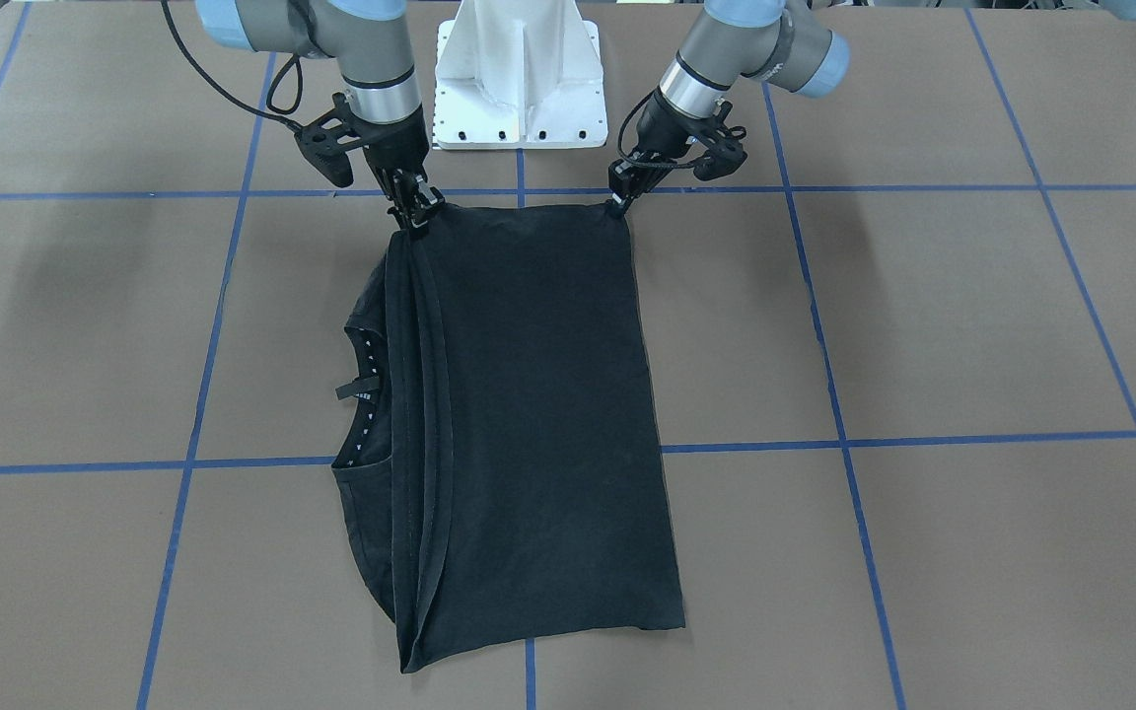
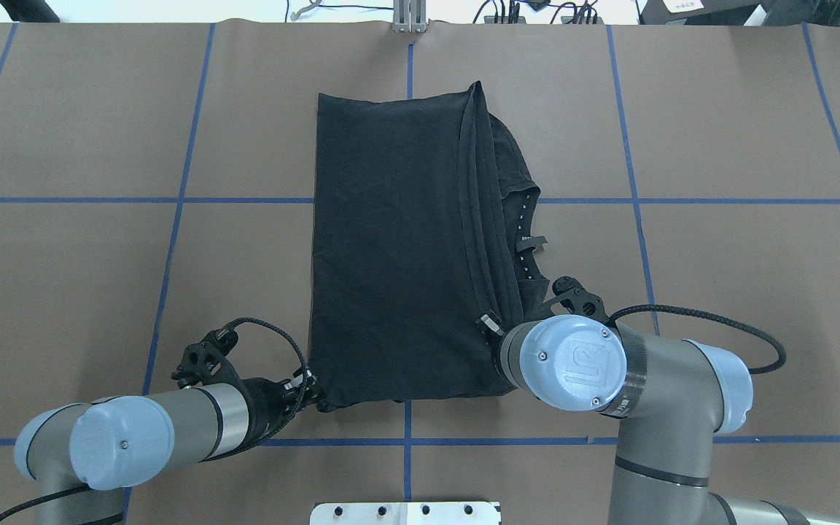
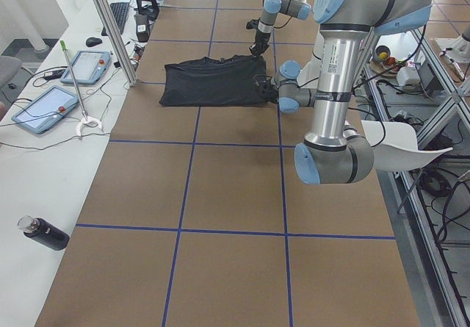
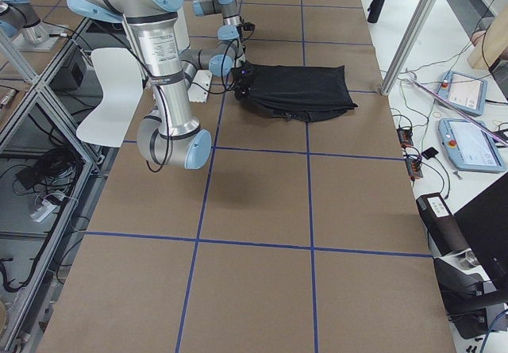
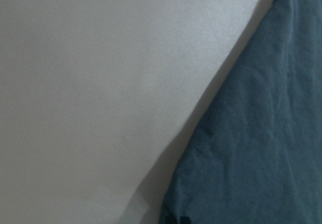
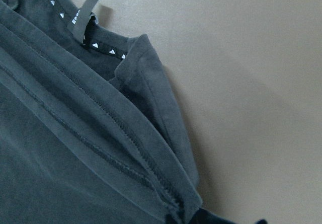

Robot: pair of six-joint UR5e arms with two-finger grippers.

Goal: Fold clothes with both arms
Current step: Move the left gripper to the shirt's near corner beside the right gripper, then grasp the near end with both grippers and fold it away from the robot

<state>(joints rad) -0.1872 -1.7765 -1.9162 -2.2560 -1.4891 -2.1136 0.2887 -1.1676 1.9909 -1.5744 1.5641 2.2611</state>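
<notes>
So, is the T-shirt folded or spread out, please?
Folded: the T-shirt lies as a narrow rectangle, hem layers stacked beside the collar.

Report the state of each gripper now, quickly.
Left gripper: closed, pinching one robot-side corner of the black T-shirt.
Right gripper: closed on the T-shirt's other robot-side corner, at the folded hems.

The left arm [image 2: 201,426], silver-grey and jointed with light-blue caps, rises steeply above its wrist. Its black two-finger left gripper [image 2: 310,394] is pinched together on a corner of the black short-sleeved T-shirt [image 2: 391,240]. The right arm [image 2: 653,394], of the same build, points its wrist steeply downward, and the black right gripper [image 1: 417,209] is likewise clamped on the cloth's near edge.
</notes>
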